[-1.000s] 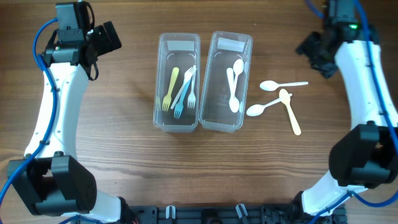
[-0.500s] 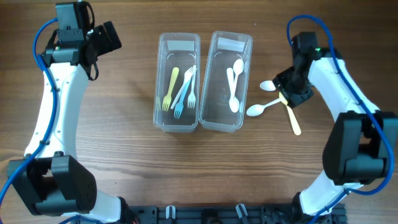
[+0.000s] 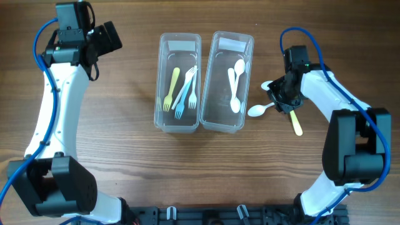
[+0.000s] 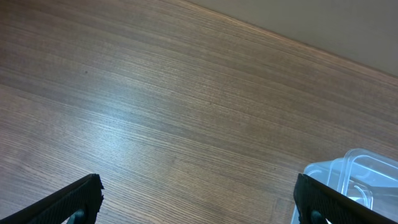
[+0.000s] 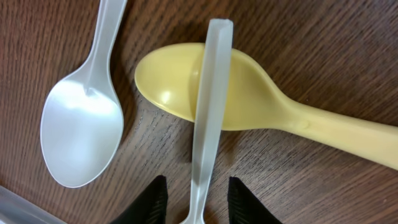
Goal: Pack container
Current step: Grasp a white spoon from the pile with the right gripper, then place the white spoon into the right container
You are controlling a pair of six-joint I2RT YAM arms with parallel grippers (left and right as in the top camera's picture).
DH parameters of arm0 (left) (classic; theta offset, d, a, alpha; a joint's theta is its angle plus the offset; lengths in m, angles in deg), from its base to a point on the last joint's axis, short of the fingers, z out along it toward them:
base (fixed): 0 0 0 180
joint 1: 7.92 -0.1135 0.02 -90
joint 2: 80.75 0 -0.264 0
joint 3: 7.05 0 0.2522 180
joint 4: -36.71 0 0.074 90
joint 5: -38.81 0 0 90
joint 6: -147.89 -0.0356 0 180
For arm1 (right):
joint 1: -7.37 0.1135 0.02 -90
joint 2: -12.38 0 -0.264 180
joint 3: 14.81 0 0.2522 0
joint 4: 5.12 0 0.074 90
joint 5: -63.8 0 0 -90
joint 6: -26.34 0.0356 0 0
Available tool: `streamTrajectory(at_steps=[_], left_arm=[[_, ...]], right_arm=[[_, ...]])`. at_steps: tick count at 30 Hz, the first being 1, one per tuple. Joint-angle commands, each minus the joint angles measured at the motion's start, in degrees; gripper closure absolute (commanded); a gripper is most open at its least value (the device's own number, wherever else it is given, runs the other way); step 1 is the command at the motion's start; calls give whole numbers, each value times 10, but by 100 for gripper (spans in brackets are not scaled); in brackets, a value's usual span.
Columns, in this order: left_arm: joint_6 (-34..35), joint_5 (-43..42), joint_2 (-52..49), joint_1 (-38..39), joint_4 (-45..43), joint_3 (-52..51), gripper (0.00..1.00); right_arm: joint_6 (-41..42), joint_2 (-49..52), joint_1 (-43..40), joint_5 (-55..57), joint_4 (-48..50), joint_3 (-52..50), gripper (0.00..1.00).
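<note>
containers [image 3: 160, 81]: 2 | forks [image 3: 175, 87]: apparently 4 | spoons [image 3: 235, 84]: 5 | left gripper [image 4: 198, 202] wide apart | right gripper [image 5: 199, 202] apart, astride spoon handle [image 5: 210, 106]

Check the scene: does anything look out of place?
One white spoon's handle lies across the yellow spoon's bowl; both, with a second white spoon, lie loose on the table, outside the right container.

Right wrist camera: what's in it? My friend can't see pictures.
The right gripper has its two black fingertips on either side of a white spoon handle, not touching it. That handle lies across the bowl of a yellow spoon, and a second white spoon lies to its left on the wooden table.
</note>
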Motion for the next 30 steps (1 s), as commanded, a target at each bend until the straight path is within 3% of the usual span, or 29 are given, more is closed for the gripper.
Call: streamTrajectory(at_steps=[1,6,7,8,13,20,24,30], left_arm=[[9,3,8,-2,-2,8,0],[9,3,8,-2,-2,8,0],[9,3,8,-2,-2,8,0],[9,3,8,-2,-2,8,0],[9,3,8,-2,-2,8,0],[9,3,8,-2,-2,8,0],[9,3,8,-2,-2,8,0],[10,3,8,-2,-2,8,0]], right_arm=[[1,7,3,-2,-2,-16,69],[1,6,3,2,26,-54,72],[1,7,3,2,29,-54,79],[-1,6,3,2,36,-54,95],[-40,3,3,-16,43,-17,96],[-156,-38,7,-14,-43,185,96],[-292,-52,45,-21,-49,283,96],[-446,-33,139,-49,-43,287,91]])
